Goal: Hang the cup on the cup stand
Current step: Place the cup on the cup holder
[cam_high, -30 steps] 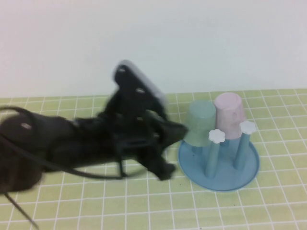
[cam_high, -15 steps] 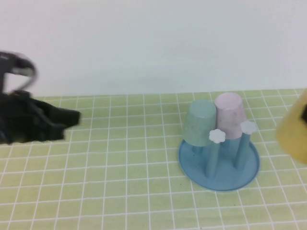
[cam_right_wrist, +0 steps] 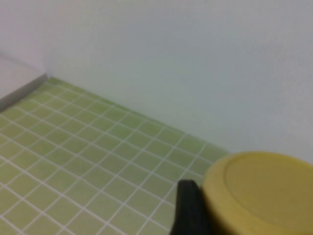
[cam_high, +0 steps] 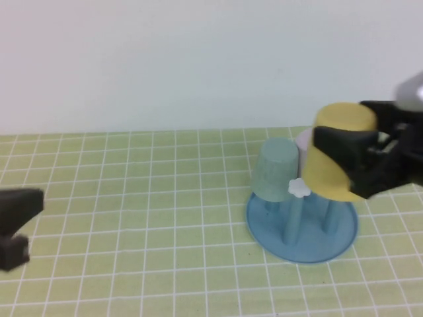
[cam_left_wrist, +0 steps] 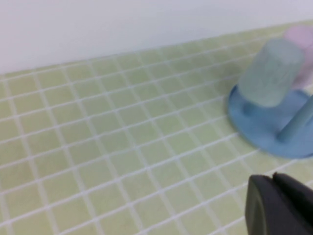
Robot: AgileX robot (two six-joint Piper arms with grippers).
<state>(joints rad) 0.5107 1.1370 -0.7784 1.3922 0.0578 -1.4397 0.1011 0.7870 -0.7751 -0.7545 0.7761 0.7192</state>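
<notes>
desk (cam_high: 132,264) tiled green. cup stand (cam_high: 302,239) right of centre, mint cup (cam_high: 274,170) hung. right pincer (cam_high: 360,162) clamped on cup (cam_high: 336,153), inverted above stand. i'd centre mouth over free peg (cam_high: 299,188), descend straight. left pincer (cam_high: 16,221) together, parked far left.

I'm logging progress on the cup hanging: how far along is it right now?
Done: mint-green cup already sits on the cup stand. In hand: right claw holds the yellow cup upside down above the stand. Left: lowering it onto a free peg. Left claw is shut at the table's left edge.
</notes>
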